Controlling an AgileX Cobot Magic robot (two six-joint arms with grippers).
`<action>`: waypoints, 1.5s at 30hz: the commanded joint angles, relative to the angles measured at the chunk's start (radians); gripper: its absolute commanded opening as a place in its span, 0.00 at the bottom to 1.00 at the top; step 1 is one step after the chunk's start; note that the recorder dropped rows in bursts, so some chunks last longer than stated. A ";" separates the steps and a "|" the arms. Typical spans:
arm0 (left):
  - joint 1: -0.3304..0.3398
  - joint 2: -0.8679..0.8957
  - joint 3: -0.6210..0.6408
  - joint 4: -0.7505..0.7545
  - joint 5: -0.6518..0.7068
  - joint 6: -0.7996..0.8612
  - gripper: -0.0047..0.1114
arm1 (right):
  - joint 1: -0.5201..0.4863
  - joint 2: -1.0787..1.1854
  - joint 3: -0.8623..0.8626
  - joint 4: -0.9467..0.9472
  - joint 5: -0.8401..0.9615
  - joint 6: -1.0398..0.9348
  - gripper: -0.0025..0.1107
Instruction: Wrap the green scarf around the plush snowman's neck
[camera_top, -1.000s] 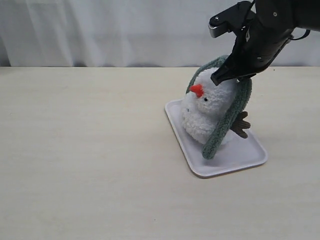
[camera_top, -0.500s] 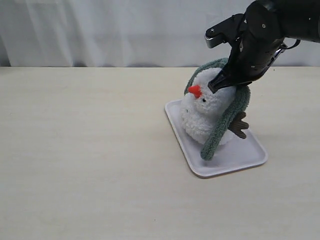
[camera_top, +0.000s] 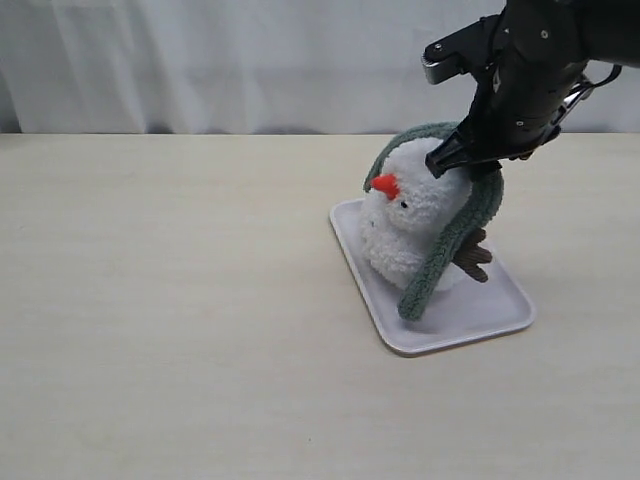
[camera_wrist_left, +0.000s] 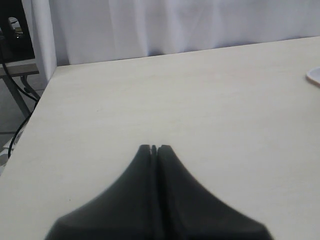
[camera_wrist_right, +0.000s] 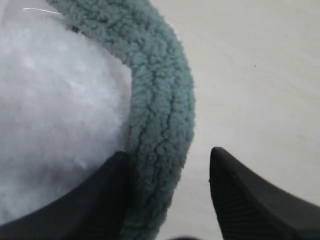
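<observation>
The plush snowman (camera_top: 405, 225) leans to the left on a white tray (camera_top: 495, 312), its orange nose pointing left. The green scarf (camera_top: 452, 238) arches over the top and back of its head; one end hangs down its right side to the tray. The neck crease is too fluffy to make out. My right gripper (camera_top: 468, 163) hovers at the head's upper right. In the right wrist view this gripper (camera_wrist_right: 169, 152) is open: the scarf (camera_wrist_right: 160, 100) lies against one finger, clear of the other, with the white plush (camera_wrist_right: 55, 100) beside it. My left gripper (camera_wrist_left: 154, 147) is shut over bare table.
The tray's rim (camera_wrist_left: 315, 76) just shows at the edge of the left wrist view. A white curtain hangs behind the beige table. The table's side edge and some cables show in the left wrist view.
The right jaws have opened and let go of the scarf, which stays draped over the head. The right arm has shifted slightly right. The snowman leans a little further left.
</observation>
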 joint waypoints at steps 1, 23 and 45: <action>0.001 -0.002 0.003 -0.001 -0.011 -0.001 0.04 | -0.002 -0.053 -0.007 0.008 0.048 0.015 0.47; 0.001 -0.002 0.003 -0.001 -0.011 -0.001 0.04 | -0.002 -0.172 0.222 0.369 -0.085 -0.259 0.06; 0.001 -0.002 0.003 -0.001 -0.011 -0.001 0.04 | -0.002 -0.296 0.302 0.324 -0.114 -0.242 0.06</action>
